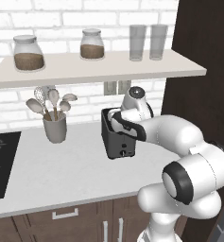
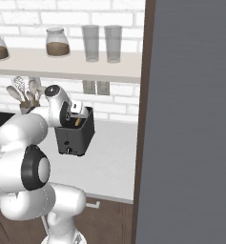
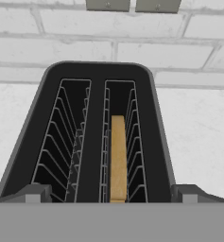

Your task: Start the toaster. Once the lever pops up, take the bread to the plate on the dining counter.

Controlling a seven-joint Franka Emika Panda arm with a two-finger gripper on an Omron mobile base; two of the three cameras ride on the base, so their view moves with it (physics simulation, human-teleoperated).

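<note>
Hand (image 3: 111, 196) is hovering released, fingers spread wide, directly above the toaster (image 3: 97, 137). Bread (image 3: 117, 158) is sitting upright in one slot, the other slot empty.

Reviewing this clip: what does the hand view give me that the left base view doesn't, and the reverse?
Hand view alone: the bread standing in one toaster slot, the other slot bare, and the open pincer spread over the top. Left base view alone: the utensil cup, two jars and two glasses on the shelf. Shared: the toaster and brick wall.
</note>
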